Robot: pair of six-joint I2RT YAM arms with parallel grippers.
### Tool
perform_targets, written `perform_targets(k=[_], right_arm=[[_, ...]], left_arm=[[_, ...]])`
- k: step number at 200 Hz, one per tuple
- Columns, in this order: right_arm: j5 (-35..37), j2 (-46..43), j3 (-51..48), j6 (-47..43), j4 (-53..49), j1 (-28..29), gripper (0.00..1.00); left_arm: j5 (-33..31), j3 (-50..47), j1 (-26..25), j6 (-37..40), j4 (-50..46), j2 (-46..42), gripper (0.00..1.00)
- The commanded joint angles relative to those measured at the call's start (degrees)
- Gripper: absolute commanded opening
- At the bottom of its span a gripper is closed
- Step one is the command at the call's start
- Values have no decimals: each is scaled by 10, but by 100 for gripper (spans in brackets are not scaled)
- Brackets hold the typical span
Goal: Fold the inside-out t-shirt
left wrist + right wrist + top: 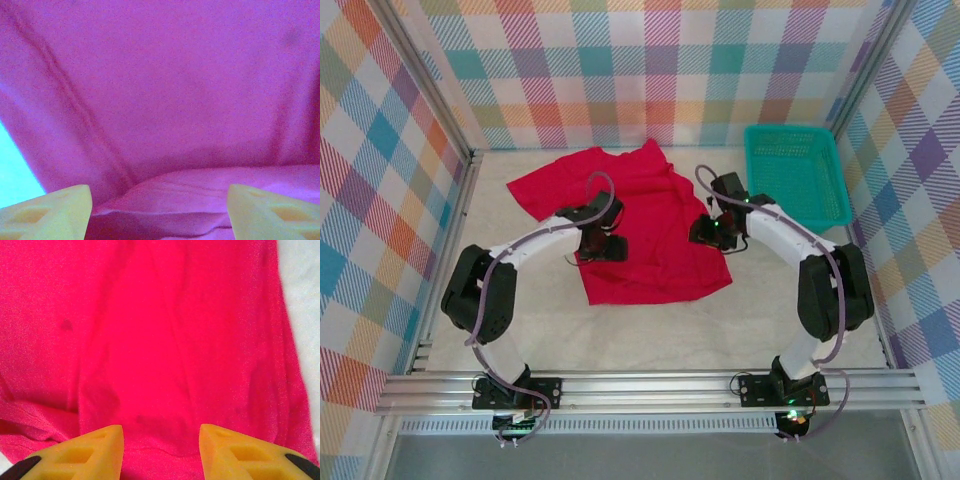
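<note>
You see the left claw (pixel 604 246) and the right claw (pixel 708 233) both released, low over the red t-shirt (pixel 660 262) at frame centre.

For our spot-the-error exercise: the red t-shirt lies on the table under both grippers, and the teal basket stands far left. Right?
No: the top external view shows the teal basket at far right. The red t-shirt does lie on the table under the left gripper and right gripper.

No legible text, label, brand, number or sign anywhere in these views.
</note>
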Motion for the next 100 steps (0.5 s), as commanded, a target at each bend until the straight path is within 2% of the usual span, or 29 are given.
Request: perform_targets(k=[1, 39, 65, 100], right_arm=[[-19, -2, -31, 20, 35, 9, 45], [-19, 3, -39, 21, 36, 19, 45], [-21, 9, -41, 23, 40, 19, 43], [-25, 17, -40, 25, 44, 25, 41]], left_arm=[[-21, -21, 7, -6, 5, 18, 72], [-17, -8, 7, -12, 9, 51, 69], [-25, -2, 7, -18, 4, 65, 57], [-42, 13, 7, -20, -16, 65, 47]])
